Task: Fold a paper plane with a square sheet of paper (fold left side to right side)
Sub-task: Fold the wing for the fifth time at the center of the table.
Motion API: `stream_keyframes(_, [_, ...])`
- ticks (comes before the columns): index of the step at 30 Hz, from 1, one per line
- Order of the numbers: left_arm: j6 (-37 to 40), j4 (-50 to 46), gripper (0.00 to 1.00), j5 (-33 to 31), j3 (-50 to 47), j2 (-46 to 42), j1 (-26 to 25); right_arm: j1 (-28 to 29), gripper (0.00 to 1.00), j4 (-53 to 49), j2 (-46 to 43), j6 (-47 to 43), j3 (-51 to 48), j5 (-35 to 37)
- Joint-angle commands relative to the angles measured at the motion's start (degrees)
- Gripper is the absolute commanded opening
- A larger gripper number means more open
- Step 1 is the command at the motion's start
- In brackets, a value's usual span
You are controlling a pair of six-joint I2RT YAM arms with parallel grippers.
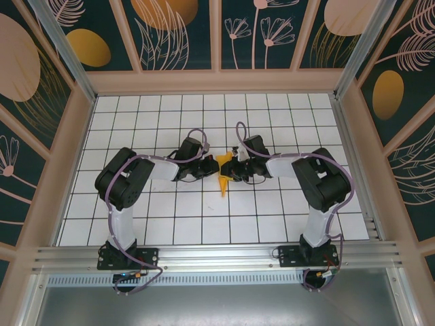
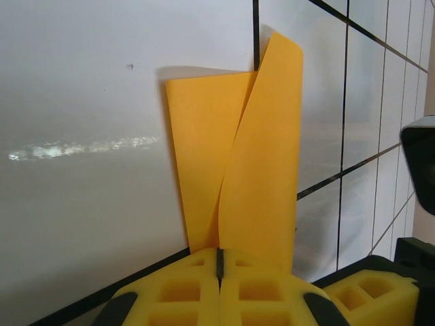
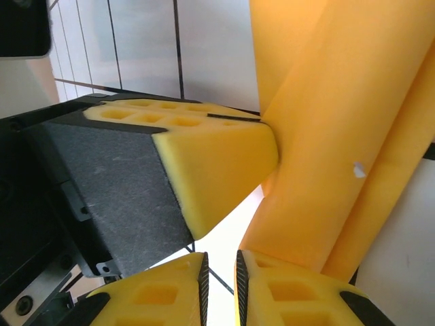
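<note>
The orange-yellow sheet of paper (image 1: 223,179) is folded into a slim pointed paper plane shape at the middle of the tiled floor, its tip toward the near edge. My left gripper (image 1: 213,168) is shut on one end of it. In the left wrist view two layers of the paper (image 2: 258,170) rise from the closed seam of that gripper (image 2: 219,257), and one layer curls away. My right gripper (image 1: 232,170) faces it from the right. Its jaws (image 3: 221,265) stand slightly apart with only floor between them, and the paper (image 3: 326,136) lies beside its right finger.
The white tiled floor (image 1: 170,115) is boxed in by wooden frames and dark floral walls (image 1: 170,34). The two grippers nearly touch: the left gripper's finger (image 3: 217,163) sits just beside the right gripper's jaws. A metal rail (image 1: 217,255) runs along the near edge.
</note>
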Motion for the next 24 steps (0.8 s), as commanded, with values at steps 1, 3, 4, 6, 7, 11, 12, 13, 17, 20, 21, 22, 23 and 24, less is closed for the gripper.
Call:
stream_keyframes(1, [2.7, -4.4, 0.0, -9.0, 0.0, 1.4, 1.3, 0.5, 0.22, 0.6, 1.6, 0.2, -0.2, 0.1])
stream_keyframes(3, [2.7, -4.5, 0.0, -9.1, 0.0, 1.2, 1.3, 0.5, 0.22, 0.2, 1.6, 0.0, -0.1, 0.3])
stream_keyframes(4, [2.7, -4.4, 0.0, -9.1, 0.0, 1.2, 1.4, 0.5, 0.22, 0.1, 1.7, -0.1, -0.2, 0.4])
stream_keyframes(6, [2.7, -4.4, 0.0, -9.1, 0.0, 1.0, 1.5, 0.5, 0.22, 0.1, 1.9, -0.2, -0.1, 0.5])
stream_keyframes(7, [2.7, -4.4, 0.0, -9.0, 0.2, 1.0, 1.5, 0.5, 0.22, 0.1, 1.9, -0.2, -0.1, 0.5])
stream_keyframes(11, [2.8, -4.5, 0.0, -9.1, 0.3, 0.9, 1.5, 0.5, 0.22, -0.1, 2.4, -0.3, 0.4, 0.5])
stream_keyframes(12, [2.7, -4.5, 0.0, -9.2, 0.3, 0.9, 1.5, 0.5, 0.22, -0.2, 2.5, -0.2, 0.4, 0.5])
stream_keyframes(13, [2.8, -4.5, 0.0, -9.2, 0.3, 1.0, 1.6, 0.5, 0.22, -0.3, 2.6, -0.3, 0.5, 0.6])
stream_keyframes(17, [2.7, -4.5, 0.0, -9.2, 0.4, 1.2, 1.6, 0.5, 0.22, -0.8, 2.8, -0.3, 0.7, 1.2])
stream_keyframes(20, [2.7, -4.5, 0.0, -9.2, 0.4, 1.4, 1.6, 0.6, 0.22, -1.6, 3.2, -0.6, 1.0, 1.9])
stream_keyframes(21, [2.7, -4.5, 0.0, -9.2, 0.4, 1.3, 1.6, 0.6, 0.23, -2.3, 3.3, -0.8, 1.3, 2.3])
stream_keyframes(22, [2.7, -4.5, 0.0, -9.2, 0.4, 1.2, 1.6, 0.6, 0.22, -3.0, 3.5, -1.0, 1.5, 2.9])
stream_keyframes(23, [2.7, -4.4, 0.0, -9.2, 0.4, 1.2, 1.7, 0.6, 0.22, -3.9, 3.7, -1.3, 1.8, 3.3])
stream_keyframes(24, [2.7, -4.5, 0.0, -9.2, 0.5, 1.1, 1.7, 0.6, 0.22, -4.8, 3.9, -1.5, 2.0, 4.0])
